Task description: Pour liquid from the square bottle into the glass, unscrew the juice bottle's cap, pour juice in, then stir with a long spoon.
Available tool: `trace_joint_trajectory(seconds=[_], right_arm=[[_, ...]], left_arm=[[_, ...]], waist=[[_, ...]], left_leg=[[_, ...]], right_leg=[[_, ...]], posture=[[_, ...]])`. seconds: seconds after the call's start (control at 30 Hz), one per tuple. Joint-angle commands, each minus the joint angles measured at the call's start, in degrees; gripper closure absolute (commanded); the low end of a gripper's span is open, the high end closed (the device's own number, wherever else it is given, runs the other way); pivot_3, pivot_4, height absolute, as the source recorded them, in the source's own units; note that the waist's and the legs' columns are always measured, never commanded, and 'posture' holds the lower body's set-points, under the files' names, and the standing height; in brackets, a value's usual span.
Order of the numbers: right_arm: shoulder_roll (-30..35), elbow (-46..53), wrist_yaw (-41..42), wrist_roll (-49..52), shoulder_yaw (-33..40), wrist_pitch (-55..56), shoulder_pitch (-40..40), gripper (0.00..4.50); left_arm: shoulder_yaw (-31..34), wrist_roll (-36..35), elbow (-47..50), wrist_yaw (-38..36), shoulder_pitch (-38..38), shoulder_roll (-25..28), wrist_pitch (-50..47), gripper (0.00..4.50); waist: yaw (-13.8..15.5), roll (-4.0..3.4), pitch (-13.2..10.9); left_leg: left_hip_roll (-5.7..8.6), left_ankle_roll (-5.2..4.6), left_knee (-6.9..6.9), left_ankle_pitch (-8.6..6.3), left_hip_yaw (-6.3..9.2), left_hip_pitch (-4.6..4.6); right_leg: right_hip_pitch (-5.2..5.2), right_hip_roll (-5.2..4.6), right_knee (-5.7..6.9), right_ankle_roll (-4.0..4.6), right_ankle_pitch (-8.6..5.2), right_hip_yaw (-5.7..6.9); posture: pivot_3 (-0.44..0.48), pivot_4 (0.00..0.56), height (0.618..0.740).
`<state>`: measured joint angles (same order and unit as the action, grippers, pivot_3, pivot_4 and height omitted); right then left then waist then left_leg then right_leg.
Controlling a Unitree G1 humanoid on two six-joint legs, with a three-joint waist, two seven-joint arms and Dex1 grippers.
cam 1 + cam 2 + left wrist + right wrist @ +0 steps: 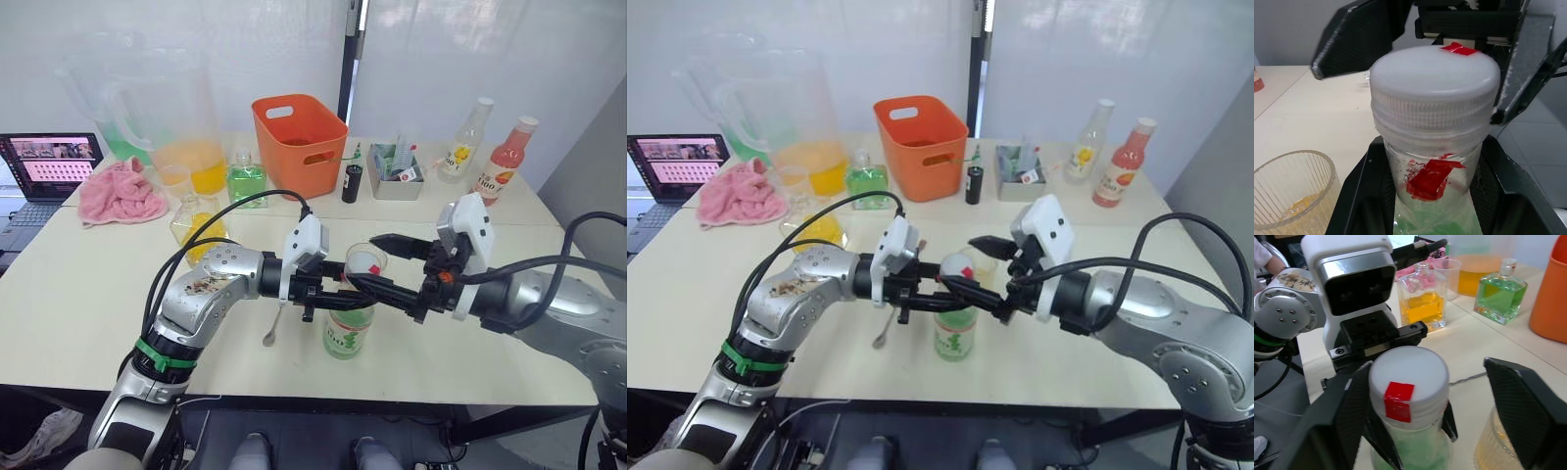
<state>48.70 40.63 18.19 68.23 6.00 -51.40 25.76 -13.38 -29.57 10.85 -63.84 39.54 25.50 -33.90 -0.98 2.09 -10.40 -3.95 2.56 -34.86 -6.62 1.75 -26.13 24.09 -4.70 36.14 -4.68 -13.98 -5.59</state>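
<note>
Clamped on juice bottle (349, 331) neck, just under cap (1435, 81): left gripper (315, 290), 2 black fingers (1362, 191) pressed to either side of the neck in left wrist view. Spread wide around cap: right gripper (364, 262), 1 finger (1526, 416) well off to the side, other finger close beside cap rim, contact hard to call; not gripping yet by the look of it.

Bottle upright on table (78, 313), near front edge, centre. Glass (366, 260) just behind bottle, a little yellow liquid at bottom per wrist views. Long spoon (273, 325) flat on table under left forearm. Square bottle (1421, 303) w/ amber liquid further back on robot's left.

Step in hand, prob.: unscrewing cap. Pour from square bottle seemingly done already, given liquid in glass.

Risks:
- Closing off-centre on cap → fingers skid on smooth ribbed plastic, cap doesn't turn.
- Thin plastic neck, hard squeeze by left → bottle twists along w/ cap, or buckles + spills once seal breaks.
- Glass v. close behind right finger → wide finger sweep during twist may knock it over.
- Cap small; loose grip after last turn → drops, rolls off table.
</note>
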Motion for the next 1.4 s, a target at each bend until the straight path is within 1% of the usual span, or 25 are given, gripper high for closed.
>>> trace_joint_trajectory(seconds=[0.03, 0.1, 0.13, 0.27, 0.37, 0.47, 0.53, 0.7, 0.93, 1.13, 1.27, 1.3, 1.37, 1.4], right_arm=[[-0.04, -0.12, 0.6, -0.39, 0.63, 0.11, 0.53, 2.17], [-0.26, -0.2, 1.43, -0.67, 0.53, 0.62, 0.38, 2.77], [-0.33, -0.31, 2.27, -0.74, 0.36, 0.82, 0.34, 2.8], [0.09, -0.99, 5.97, -1.64, -0.46, 1.15, 0.67, 2.8], [1.2, -2.55, 12.01, -3.71, -1.76, 1.83, 1.47, 2.8], [2.79, -6.55, 23.37, -7.87, -4.47, 4.6, 3.2, 2.8], [3.32, -10.9, 31.77, -12.3, -7.59, 8.05, 5.18, 2.8], [2.08, -19.7, 45.29, -19.84, -13.31, 14.18, 11.21, 2.8], [-0.99, -26.55, 56.52, -24.7, -17.23, 18.78, 17.08, 2.8], [-5.51, -34.8, 62.84, -29.54, -18.99, 22.23, 22.62, 2.8], [-7.54, -38.0, 63.95, -27.68, -17.13, 17.61, 25.21, 2.8], [-7.53, -37.84, 64.23, -27.53, -16.59, 17.04, 25.16, 1.78], [-7.27, -37.06, 63.92, -27.39, -14.89, 16.57, 24.29, 1.09], [-7.06, -36.63, 63.25, -27.53, -13.68, 16.89, 23.57, 0.83]], left_arm=[[0.23, -0.79, 1.81, -0.45, -0.51, 0.55, -0.44, 3.01], [0.28, -0.83, 1.99, -0.53, -0.65, 0.75, -0.4, 3.01], [0.41, -0.82, 2.02, -0.81, -0.73, 1.07, -0.23, 3.01], [0.82, -0.73, 1.48, -2.34, -0.76, 2.3, 0.81, 3.01], [1.85, -0.89, -0.63, -4.79, -0.08, 3.8, 2.19, 3.01], [2.56, -0.89, -2.68, -7.56, 0.3, 5.38, 3.65, 3.01], [2.9, -0.94, -3.53, -8.54, 0.42, 6.0, 3.93, 3.01], [4.15, -1.31, -5.11, -6.33, 0.69, 5.43, 3.27, 3.01], [3.62, -1.05, -5.54, -4.48, 1.88, 4.35, 2.9, 3.01], [3.33, -1.09, -4.42, -2.88, 1.69, 3.42, 2.15, 3.01], [3.28, -0.89, -4.51, -1.98, 1.86, 2.93, 1.86, 3.01], [3.31, -0.73, -4.59, -1.7, 1.8, 2.82, 1.92, 3.01], [3.38, -0.7, -4.57, -1.2, 1.52, 2.6, 1.95, 3.01], [3.39, -0.76, -4.46, -1.04, 1.32, 2.52, 1.94, 3.01]], waist=[[-0.01, 0.0, 0.0], [-0.01, 0.0, 0.0], [-0.02, 0.0, 0.0], [-0.2, -0.01, 0.0], [-0.5, -0.01, 0.01], [-0.83, -0.01, 0.01], [-1.16, -0.01, 0.01], [-1.53, -0.01, 0.01], [-1.46, -0.02, 0.01], [-1.47, -0.02, 0.01], [-1.48, -0.02, 0.01], [-1.42, -0.02, 0.01], [-1.37, -0.02, 0.01], [-1.31, -0.02, 0.01]], left_leg=[[0.0, 0.0, 0.0, 0.0, 0.0, 0.0], [0.0, 0.0, -0.01, 0.0, 0.0, 0.0], [0.0, 0.0, -0.01, 0.0, 0.0, 0.0], [-0.01, 0.0, -0.01, 0.0, 0.0, 0.01], [-0.03, 0.0, 0.0, 0.0, 0.0, 0.01], [-0.06, 0.0, 0.0, 0.0, 0.01, 0.03], [-0.07, 0.0, 0.01, 0.0, 0.02, 0.03], [-0.1, 0.0, 0.03, 0.0, 0.06, 0.04], [-0.11, 0.0, 0.01, 0.0, 0.07, 0.04], [-0.11, 0.0, -0.01, 0.0, 0.08, 0.05], [-0.11, 0.0, -0.02, 0.01, 0.08, 0.05], [-0.11, 0.01, -0.03, 0.01, 0.09, 0.05], [-0.11, 0.01, -0.04, 0.01, 0.09, 0.05], [-0.11, 0.01, -0.04, 0.01, 0.1, 0.05]], right_leg=[[0.0, 0.0, 0.0, 0.0, 0.0, 0.0], [0.0, 0.0, 0.0, 0.0, 0.0, 0.0], [0.0, 0.0, 0.0, 0.0, 0.0, 0.0], [0.01, 0.02, 0.01, 0.0, 0.0, 0.0], [0.02, 0.05, 0.03, 0.01, 0.01, -0.01], [0.02, 0.09, 0.04, 0.03, 0.0, -0.01], [0.02, 0.11, 0.04, 0.03, 0.0, -0.01], [0.03, 0.17, 0.07, -0.09, 0.07, -0.01], [0.02, 0.19, 0.1, -0.29, 0.19, -0.01], [0.03, 0.2, 0.14, -0.33, 0.22, -0.01], [0.05, 0.21, 0.2, -0.33, 0.24, 0.0], [0.05, 0.21, 0.23, -0.33, 0.24, 0.0], [0.06, 0.21, 0.29, -0.33, 0.23, 0.0], [0.07, 0.21, 0.29, -0.33, 0.23, 0.0]], posture=[[0.0, 0.15, 0.725], [0.0, 0.15, 0.725], [0.0, 0.15, 0.725], [0.0, 0.15, 0.725], [0.0, 0.15, 0.725], [0.0, 0.15, 0.725], [0.0, 0.15, 0.725], [0.0, 0.15, 0.725], [0.0, 0.15, 0.725], [0.0, 0.15, 0.725], [0.0, 0.15, 0.725], [0.0, 0.15, 0.725], [0.0, 0.15, 0.725], [0.0, 0.15, 0.725]])
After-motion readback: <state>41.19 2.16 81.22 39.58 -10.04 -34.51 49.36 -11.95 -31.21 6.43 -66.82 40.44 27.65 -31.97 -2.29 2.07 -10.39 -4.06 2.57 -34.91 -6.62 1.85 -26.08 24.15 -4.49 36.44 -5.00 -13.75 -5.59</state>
